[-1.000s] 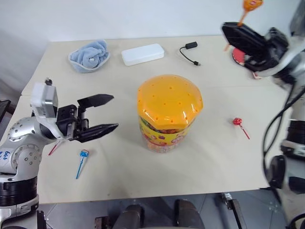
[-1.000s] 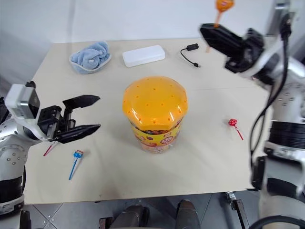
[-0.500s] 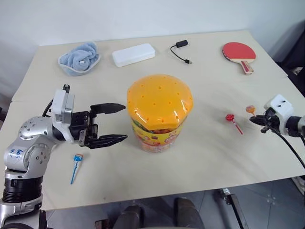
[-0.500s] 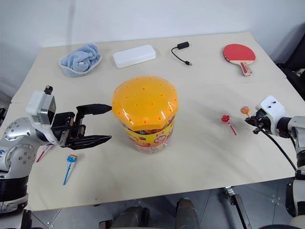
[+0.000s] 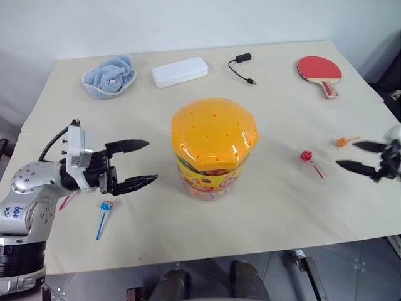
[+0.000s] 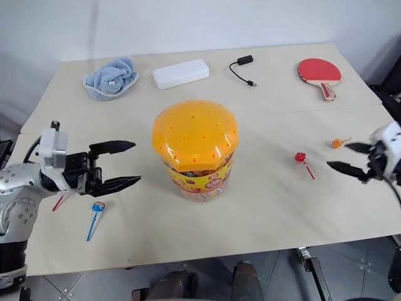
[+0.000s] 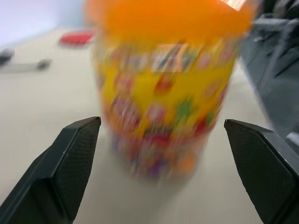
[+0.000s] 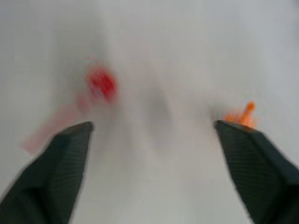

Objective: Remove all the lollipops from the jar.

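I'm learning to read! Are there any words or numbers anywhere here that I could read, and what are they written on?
None can be read for sure.
Jar: its yellow-red label has printing, too small and blurred to read.
Left arm: a blue handwritten mark on the round joint, too small to make out.

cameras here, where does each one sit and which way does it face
Left and right eye views: head, looking forward and down over the table, the jar mid-table; left gripper and right gripper show, both open.
Left wrist view: along its two fingers at the jar.
Right wrist view: along its fingers at the red lollipop and orange lollipop.
Shared: head and left wrist views share the jar; head and right wrist views share both lollipops.
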You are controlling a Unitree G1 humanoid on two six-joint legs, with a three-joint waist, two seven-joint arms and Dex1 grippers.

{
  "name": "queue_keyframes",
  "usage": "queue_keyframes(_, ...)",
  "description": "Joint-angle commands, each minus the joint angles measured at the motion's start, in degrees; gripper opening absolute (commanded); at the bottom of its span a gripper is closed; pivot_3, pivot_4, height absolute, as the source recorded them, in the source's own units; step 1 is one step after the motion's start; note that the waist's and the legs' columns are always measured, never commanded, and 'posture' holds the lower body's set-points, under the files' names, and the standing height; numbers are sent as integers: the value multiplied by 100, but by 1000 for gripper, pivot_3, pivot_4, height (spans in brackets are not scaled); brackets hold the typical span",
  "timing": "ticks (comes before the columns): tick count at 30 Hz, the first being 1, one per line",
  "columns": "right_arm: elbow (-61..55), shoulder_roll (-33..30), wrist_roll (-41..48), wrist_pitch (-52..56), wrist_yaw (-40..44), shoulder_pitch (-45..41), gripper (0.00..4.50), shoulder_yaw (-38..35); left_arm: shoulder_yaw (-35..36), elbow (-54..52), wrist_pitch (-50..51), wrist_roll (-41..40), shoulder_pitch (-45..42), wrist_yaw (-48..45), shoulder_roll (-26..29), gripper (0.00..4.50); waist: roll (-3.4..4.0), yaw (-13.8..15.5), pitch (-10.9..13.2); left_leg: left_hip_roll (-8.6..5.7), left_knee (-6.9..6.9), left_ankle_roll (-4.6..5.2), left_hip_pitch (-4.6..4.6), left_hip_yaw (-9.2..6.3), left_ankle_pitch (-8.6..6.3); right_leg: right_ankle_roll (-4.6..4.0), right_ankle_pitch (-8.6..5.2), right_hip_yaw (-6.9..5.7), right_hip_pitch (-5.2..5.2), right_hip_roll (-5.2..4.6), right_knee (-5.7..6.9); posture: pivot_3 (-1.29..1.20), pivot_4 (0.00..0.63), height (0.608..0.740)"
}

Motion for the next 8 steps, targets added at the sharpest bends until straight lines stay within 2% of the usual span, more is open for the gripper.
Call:
queue_keyframes(1, -1711, 147, 976, 427, 161, 634, 4466, -722, 498, 180, -352, 416, 307, 238, 241, 4500, 0, 15, 0, 1, 1, -3, 1, -4, -2, 0, 0, -3, 1, 1, 1, 0, 150, 740)
queue_keyframes(4, -3349, 497, 1418, 857, -56, 1351, 4466, -728, 779, 234, -645, 684, 729, 449, 206, 4500, -1, 44, -1, 1, 2, -4, 2, -3, -2, 0, 0, 1, 1, 1, 0, 0, 150, 740)
queue_keyframes(8, -4469, 1206, 1317, 407, -342, 2057, 4466, -502, 1054, 203, -930, 985, 1119, 1040, -55, 4500, 0, 94, -1, -4, 6, -3, 1, -5, -3, 4, 2, 5, 1, -2, 3, 0, 150, 740)
